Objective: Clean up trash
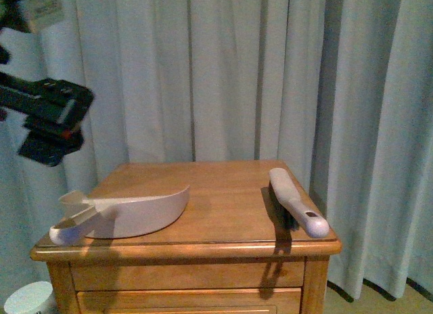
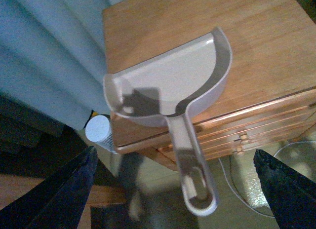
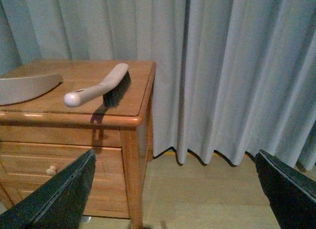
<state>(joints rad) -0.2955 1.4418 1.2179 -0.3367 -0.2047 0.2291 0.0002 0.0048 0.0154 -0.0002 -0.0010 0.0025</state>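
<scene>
No crumpled white wad of trash shows in any view. My left gripper (image 2: 175,155) is open and empty. It hangs above the handle end of the beige-pink dustpan (image 2: 173,81), which lies on the left side of the wooden nightstand (image 2: 266,31) with its handle sticking out past the front edge. In the front view the left arm (image 1: 47,121) is up at the far left, higher than the dustpan (image 1: 135,216). My right gripper (image 3: 175,155) is open and empty, low beside the nightstand's right side, over bare floor.
A hand brush (image 1: 294,199) with dark bristles lies along the nightstand's right edge; it also shows in the right wrist view (image 3: 98,88). A white round container (image 2: 97,129) stands on the floor by the left corner. Grey curtains (image 1: 223,70) hang close behind. The nightstand has drawers (image 3: 49,165) in front.
</scene>
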